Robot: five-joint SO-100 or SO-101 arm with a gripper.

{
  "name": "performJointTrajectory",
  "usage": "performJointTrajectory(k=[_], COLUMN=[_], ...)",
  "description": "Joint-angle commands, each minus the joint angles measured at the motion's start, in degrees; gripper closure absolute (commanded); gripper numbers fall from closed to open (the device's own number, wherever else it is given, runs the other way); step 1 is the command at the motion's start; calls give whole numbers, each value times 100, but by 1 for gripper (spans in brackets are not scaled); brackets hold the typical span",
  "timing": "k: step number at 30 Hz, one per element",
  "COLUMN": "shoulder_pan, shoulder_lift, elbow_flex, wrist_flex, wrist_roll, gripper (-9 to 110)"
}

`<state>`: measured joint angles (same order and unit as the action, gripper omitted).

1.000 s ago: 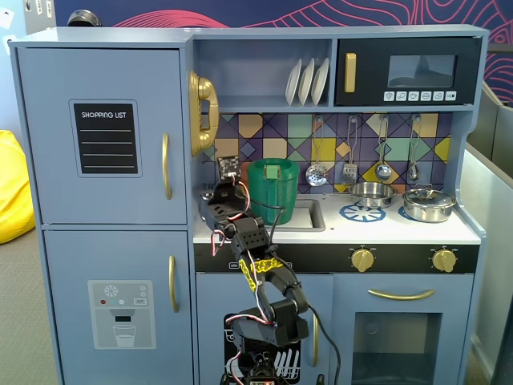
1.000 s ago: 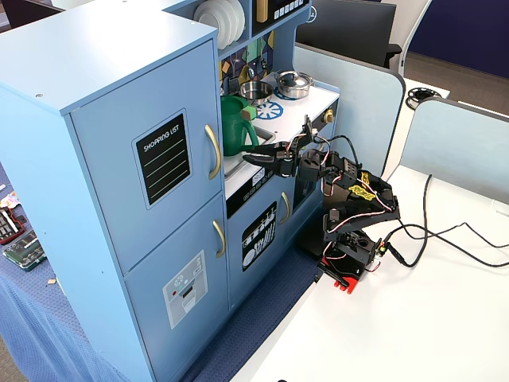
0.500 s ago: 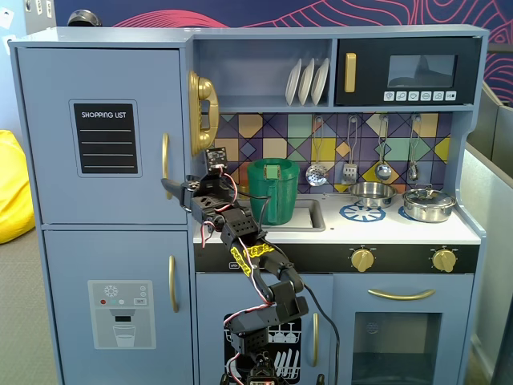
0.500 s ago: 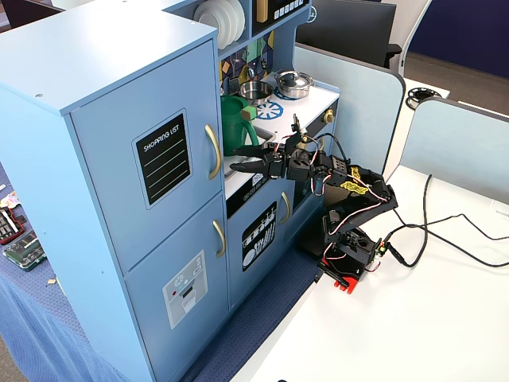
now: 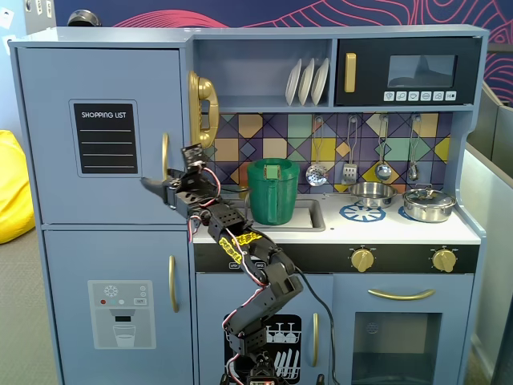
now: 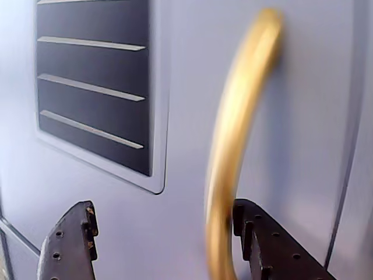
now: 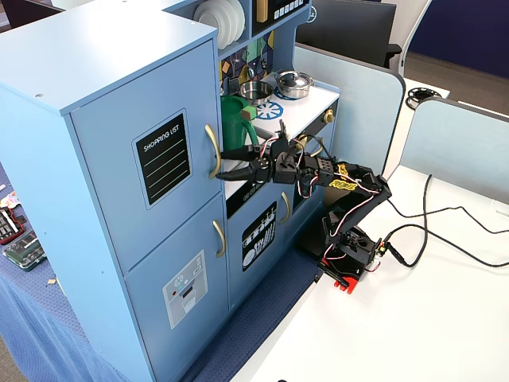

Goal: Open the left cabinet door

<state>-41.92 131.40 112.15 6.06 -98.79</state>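
Note:
The left cabinet door (image 5: 56, 136) is blue-grey with a black "SHOPPING LIST" panel (image 5: 105, 138) and a vertical gold handle (image 5: 165, 154). It sits flush with the cabinet in both fixed views (image 7: 111, 143). My gripper (image 5: 160, 183) is open at the lower part of the handle. In the wrist view the handle (image 6: 233, 134) runs down between the jaws of the gripper (image 6: 163, 210), right against the right finger (image 6: 268, 245). The left finger (image 6: 73, 242) stands well apart from it. In a fixed view the gripper (image 7: 225, 163) straddles the handle (image 7: 213, 150).
Below is the door with the ice/water dispenser graphic (image 5: 120, 305). A green pitcher (image 5: 272, 191) stands in the sink just right of the arm. A gold toy phone (image 5: 204, 108) hangs above the wrist. The small dishes-graphic door (image 5: 284, 345) is behind the arm's base. Cables (image 7: 429, 231) lie on the white table.

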Motion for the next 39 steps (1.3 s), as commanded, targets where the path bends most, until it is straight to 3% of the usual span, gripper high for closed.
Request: performJointTrajectory(k=[1,9,21,30,39], shoulder_pan=[-466,-958,-984,26,1389], shoulder_lift=[44,413,2294,3366,2610], elbow_flex=[-176,255,1336,1415,1160], wrist_flex=[-264,-281,264,1371,1301], wrist_roll=[-510,-1723,-2197,-1696,-888], gripper=[79,81,84,86,87])
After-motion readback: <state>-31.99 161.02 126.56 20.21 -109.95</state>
